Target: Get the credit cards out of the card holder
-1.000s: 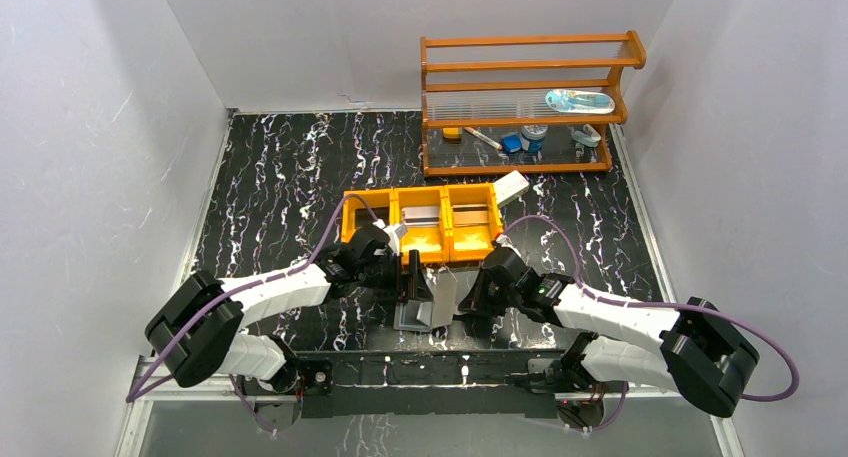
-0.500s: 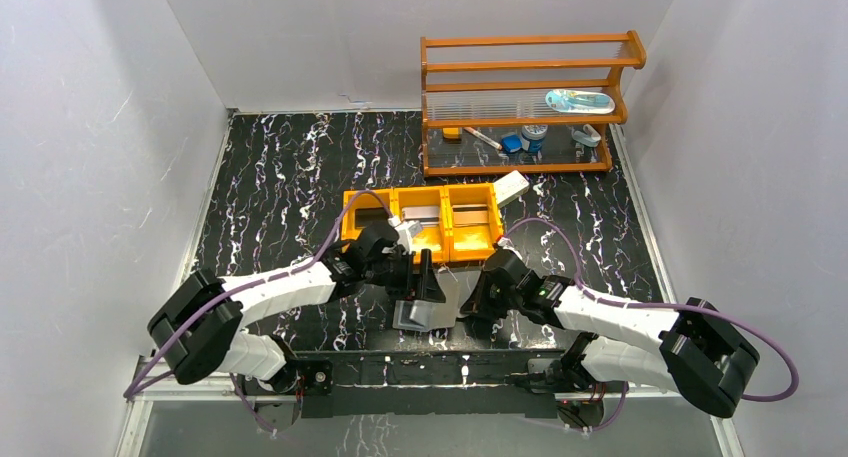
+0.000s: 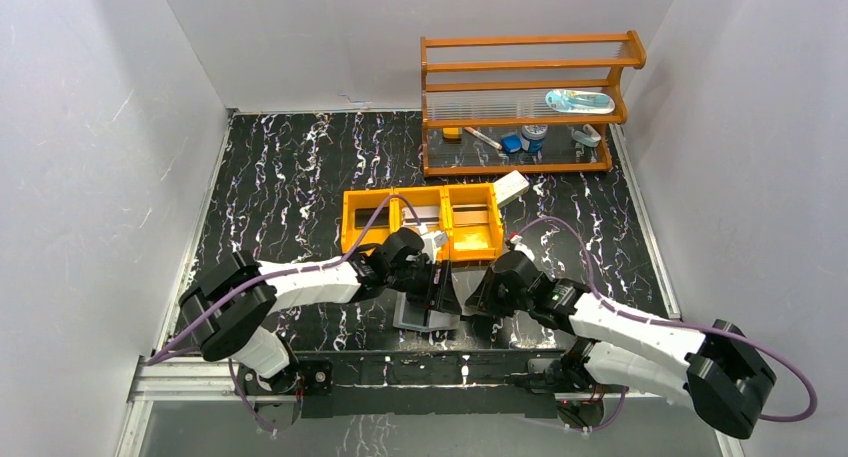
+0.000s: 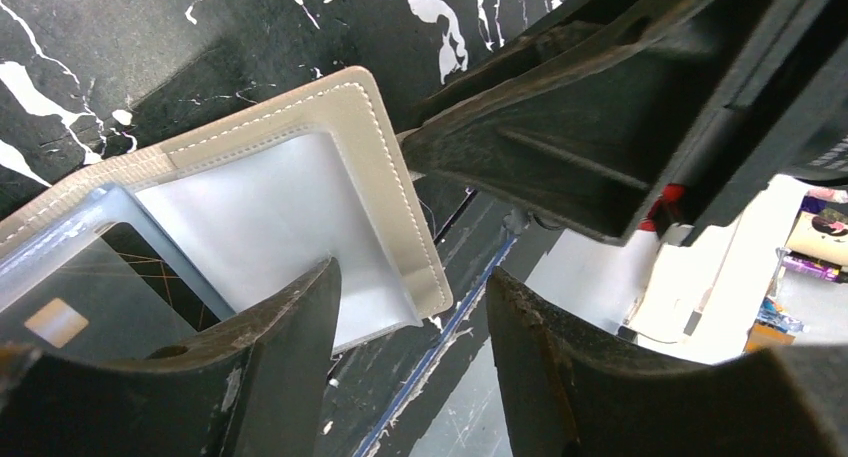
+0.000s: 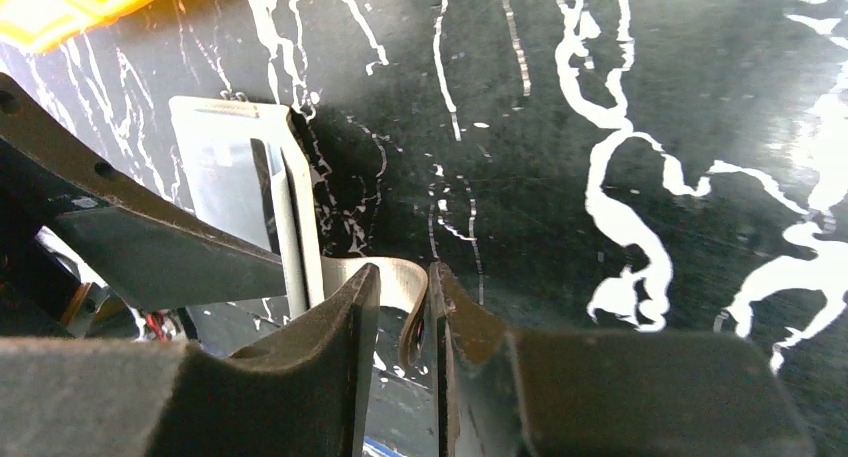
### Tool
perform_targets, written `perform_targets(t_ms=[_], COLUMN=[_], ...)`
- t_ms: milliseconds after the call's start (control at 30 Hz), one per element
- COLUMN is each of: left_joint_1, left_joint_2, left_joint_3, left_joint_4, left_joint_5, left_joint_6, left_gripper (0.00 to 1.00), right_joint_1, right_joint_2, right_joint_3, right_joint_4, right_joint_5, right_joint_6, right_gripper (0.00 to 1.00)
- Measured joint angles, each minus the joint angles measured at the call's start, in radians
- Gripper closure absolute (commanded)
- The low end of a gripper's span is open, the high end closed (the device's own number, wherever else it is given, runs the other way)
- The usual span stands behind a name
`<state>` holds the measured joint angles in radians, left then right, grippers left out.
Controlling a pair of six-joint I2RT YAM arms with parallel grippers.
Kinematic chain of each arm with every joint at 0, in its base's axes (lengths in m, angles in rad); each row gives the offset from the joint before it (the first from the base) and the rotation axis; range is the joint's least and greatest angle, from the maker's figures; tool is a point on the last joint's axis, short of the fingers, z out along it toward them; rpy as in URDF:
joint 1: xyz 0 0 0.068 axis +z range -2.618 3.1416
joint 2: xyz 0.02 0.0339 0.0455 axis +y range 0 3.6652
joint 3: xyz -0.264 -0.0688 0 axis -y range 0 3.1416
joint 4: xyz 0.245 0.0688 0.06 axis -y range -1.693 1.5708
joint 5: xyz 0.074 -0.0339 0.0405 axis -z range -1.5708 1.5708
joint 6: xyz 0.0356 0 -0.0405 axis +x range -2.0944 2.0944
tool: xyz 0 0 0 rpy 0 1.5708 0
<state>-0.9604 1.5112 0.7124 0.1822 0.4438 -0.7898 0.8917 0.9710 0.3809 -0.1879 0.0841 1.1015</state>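
Note:
The grey card holder lies open near the table's front edge, between my two grippers. Its pale inner face shows in the left wrist view, with a dark credit card tucked in a pocket. My left gripper hangs open just above the holder's right corner, nothing between its fingers. The holder's flap curls up between the fingers of my right gripper. It rests against the right finger, with a gap on the other side. A silvery card and a brownish card lie in the orange tray.
A white box leans at the tray's right end. An orange shelf rack with small items stands at the back right. White walls close in both sides. The table's front edge runs right beside the holder.
My left gripper has swung right, away from the tray and over the card holder, and its jaws have narrowed. My right gripper's jaws have loosened from the flap.

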Motion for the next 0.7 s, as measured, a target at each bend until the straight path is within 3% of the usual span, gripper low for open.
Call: perform_targets(t_ms=[367, 700], left_joint_1=[-0.016, -0.024], left_joint_2=[0.021, 0.021], left_joint_3=[-0.026, -0.035], left_joint_4=[0.021, 0.005], left_joint_5=[-0.045, -0.067], left_joint_6=[-0.018, -0.018], left_gripper=[0.53, 0.66], right_joint_1=[-0.002, -0.002], right_joint_2=[-0.149, -0.031], right_joint_3=[0.066, 0.122], right_joint_4=[-0.173, -0.047], right_joint_5=[0.096, -0.019], right_joint_6=[0.005, -0.01], right_gripper=[0.71, 0.81])
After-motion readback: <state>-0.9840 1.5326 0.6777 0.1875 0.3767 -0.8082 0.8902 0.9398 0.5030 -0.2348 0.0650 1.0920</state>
